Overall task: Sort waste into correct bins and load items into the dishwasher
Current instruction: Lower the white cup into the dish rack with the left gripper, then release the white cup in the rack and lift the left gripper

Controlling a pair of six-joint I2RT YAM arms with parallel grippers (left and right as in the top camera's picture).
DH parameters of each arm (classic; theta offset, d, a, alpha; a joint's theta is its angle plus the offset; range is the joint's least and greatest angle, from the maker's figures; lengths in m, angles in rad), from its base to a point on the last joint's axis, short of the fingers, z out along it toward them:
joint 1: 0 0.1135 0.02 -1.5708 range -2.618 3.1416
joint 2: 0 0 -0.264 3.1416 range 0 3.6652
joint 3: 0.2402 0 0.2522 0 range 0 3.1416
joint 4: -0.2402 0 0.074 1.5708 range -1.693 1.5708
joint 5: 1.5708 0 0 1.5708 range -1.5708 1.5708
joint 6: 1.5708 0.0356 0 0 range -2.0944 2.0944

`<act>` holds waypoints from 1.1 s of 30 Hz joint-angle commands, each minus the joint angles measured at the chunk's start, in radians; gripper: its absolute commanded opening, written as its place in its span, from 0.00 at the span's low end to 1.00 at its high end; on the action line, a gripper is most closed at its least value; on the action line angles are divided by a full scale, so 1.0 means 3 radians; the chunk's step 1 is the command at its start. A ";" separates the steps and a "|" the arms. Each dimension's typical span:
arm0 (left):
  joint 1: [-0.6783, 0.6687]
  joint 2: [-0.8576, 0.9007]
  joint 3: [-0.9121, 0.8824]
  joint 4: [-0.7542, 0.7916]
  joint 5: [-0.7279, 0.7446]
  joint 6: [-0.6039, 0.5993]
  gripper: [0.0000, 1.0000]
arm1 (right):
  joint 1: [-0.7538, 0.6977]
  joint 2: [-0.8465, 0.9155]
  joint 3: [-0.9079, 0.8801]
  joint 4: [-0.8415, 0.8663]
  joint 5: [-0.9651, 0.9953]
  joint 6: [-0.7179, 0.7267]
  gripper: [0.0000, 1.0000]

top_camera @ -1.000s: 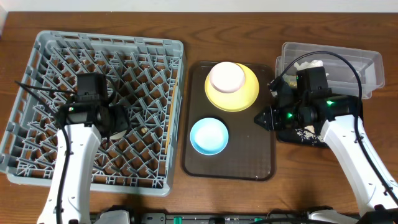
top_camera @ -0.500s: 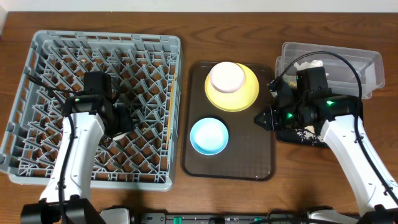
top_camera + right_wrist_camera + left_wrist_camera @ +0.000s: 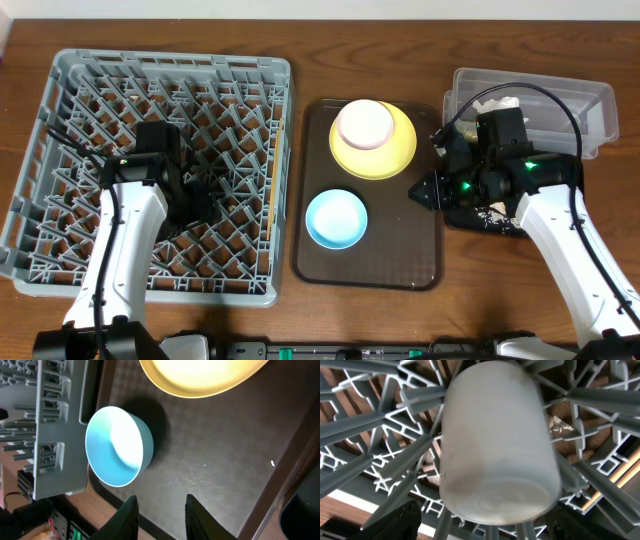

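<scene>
The grey dishwasher rack [image 3: 170, 62] fills the left of the table. My left gripper [image 3: 198, 190] hangs low over its middle, open. A pale cup [image 3: 495, 445] stands among the rack pegs [image 3: 600, 405], and my left gripper [image 3: 485, 516] has a dark finger off each side of it. The yellow plate [image 3: 397, 156] carries the white bowl [image 3: 364, 124]. The light-blue bowl [image 3: 336, 219] sits in front of them. My right gripper [image 3: 421, 190] hovers at the brown tray's right edge. In the right wrist view my right gripper [image 3: 160, 498] is open and empty, past the blue bowl [image 3: 117, 445].
The brown serving tray [image 3: 400, 252] holds the plate and both bowls. At the back right, a clear tub [image 3: 565, 95] has white tissue [image 3: 497, 103] in it. A black tray [image 3: 497, 220] with pale specks lies under my right arm.
My left gripper shifted slightly right over the rack and its jaws widened away from the cup. The right arm has not moved.
</scene>
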 commanded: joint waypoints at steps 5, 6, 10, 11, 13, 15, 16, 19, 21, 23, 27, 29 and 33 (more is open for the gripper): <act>0.0014 -0.0062 0.0128 -0.0006 0.0058 -0.0006 0.83 | -0.0038 0.0025 -0.0009 -0.0045 0.0009 -0.0071 0.29; 0.0014 -0.0081 0.0161 -0.0006 0.0109 -0.0006 0.83 | -0.0038 0.0025 -0.0009 -0.0051 0.0010 -0.0071 0.29; 0.0014 -0.0264 0.0239 0.0048 0.0432 -0.0006 0.81 | -0.0038 0.0025 -0.0009 -0.0053 0.0009 -0.0071 0.29; 0.0010 -0.0319 0.0239 0.0069 0.0516 -0.0006 0.79 | -0.0038 0.0025 -0.0009 -0.0052 0.0010 -0.0071 0.29; 0.0010 -0.0439 0.0239 0.0103 0.0682 -0.0006 0.75 | -0.0038 0.0025 -0.0009 -0.0052 0.0011 -0.0071 0.29; -0.0028 -0.0530 0.0239 0.0126 0.0764 -0.0006 0.69 | -0.0038 0.0025 -0.0009 -0.0052 0.0025 -0.0071 0.29; -0.0058 -0.0553 0.0238 0.0131 0.0762 -0.0006 0.65 | -0.0038 0.0025 -0.0009 -0.0053 0.0047 -0.0070 0.29; -0.0184 -0.0557 0.0223 0.0120 0.0763 -0.0006 0.49 | -0.0038 0.0025 -0.0009 -0.0053 0.0047 -0.0070 0.29; -0.0304 -0.0530 0.0186 0.0118 0.0764 -0.0006 0.39 | -0.0038 0.0025 -0.0009 -0.0055 0.0048 -0.0070 0.29; -0.0460 -0.0486 0.0131 0.0120 0.0764 -0.0006 0.33 | -0.0038 0.0025 -0.0009 -0.0055 0.0047 -0.0070 0.29; -0.0698 -0.0415 0.0036 0.0149 0.0762 -0.0006 0.33 | -0.0038 0.0025 -0.0009 -0.0055 0.0047 -0.0070 0.29; -0.0792 -0.0351 0.0006 0.0158 0.0760 -0.0008 0.33 | -0.0038 0.0025 -0.0009 -0.0053 0.0047 -0.0070 0.29; -0.0903 -0.0178 -0.0004 0.0149 0.0760 -0.0008 0.33 | -0.0038 0.0025 -0.0009 -0.0061 0.0047 -0.0070 0.29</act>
